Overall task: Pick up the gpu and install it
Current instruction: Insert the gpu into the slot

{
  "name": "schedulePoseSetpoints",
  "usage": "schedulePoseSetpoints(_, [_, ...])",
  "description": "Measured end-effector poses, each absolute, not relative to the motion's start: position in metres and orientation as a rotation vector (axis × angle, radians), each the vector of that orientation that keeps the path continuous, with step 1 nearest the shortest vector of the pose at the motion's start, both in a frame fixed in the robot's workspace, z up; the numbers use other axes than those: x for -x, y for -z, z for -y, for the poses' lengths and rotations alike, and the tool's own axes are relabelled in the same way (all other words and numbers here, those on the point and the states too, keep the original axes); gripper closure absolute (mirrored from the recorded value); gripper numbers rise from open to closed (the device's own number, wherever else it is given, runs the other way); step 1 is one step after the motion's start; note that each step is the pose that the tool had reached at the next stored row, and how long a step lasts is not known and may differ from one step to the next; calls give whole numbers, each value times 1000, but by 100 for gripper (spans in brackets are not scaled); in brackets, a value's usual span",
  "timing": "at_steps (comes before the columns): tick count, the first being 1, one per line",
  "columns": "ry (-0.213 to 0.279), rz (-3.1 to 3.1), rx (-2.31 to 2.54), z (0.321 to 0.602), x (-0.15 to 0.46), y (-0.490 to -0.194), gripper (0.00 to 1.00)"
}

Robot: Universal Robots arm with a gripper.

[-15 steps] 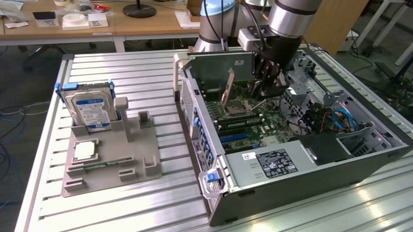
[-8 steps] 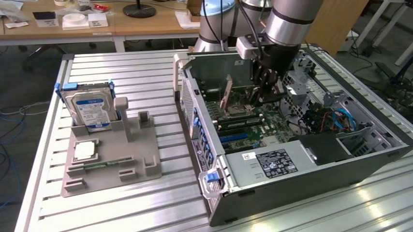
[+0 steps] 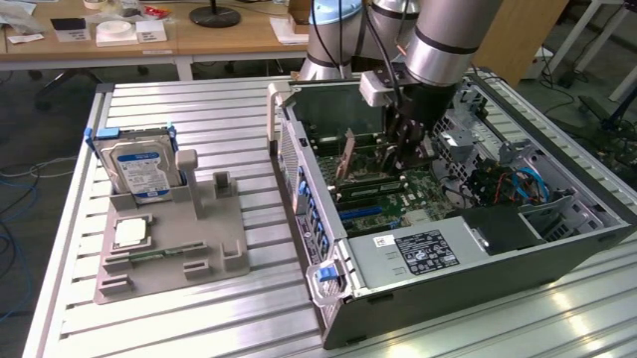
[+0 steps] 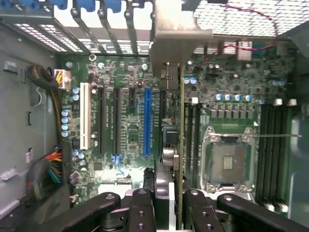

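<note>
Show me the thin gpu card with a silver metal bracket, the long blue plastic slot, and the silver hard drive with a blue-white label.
gpu (image 4: 176, 46): wrist view, on its silver bracket.
blue slot (image 4: 148, 123): wrist view, at its middle.
hard drive (image 3: 139, 168): exterior view, on its label.

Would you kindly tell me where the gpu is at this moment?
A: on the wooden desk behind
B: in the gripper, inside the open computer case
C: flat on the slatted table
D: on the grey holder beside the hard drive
B: the wrist view shows the gpu edge-on in the gripper, above the motherboard inside the computer case.
</note>
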State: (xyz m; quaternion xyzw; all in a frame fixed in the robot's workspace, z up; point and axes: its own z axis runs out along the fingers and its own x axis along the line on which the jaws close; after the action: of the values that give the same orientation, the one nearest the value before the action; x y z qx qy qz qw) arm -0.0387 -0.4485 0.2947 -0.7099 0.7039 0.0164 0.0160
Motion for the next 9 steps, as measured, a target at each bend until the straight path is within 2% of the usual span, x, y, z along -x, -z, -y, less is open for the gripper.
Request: schedulePoseSetpoints(9, [-52,-2179,2218,456,46,-281,72])
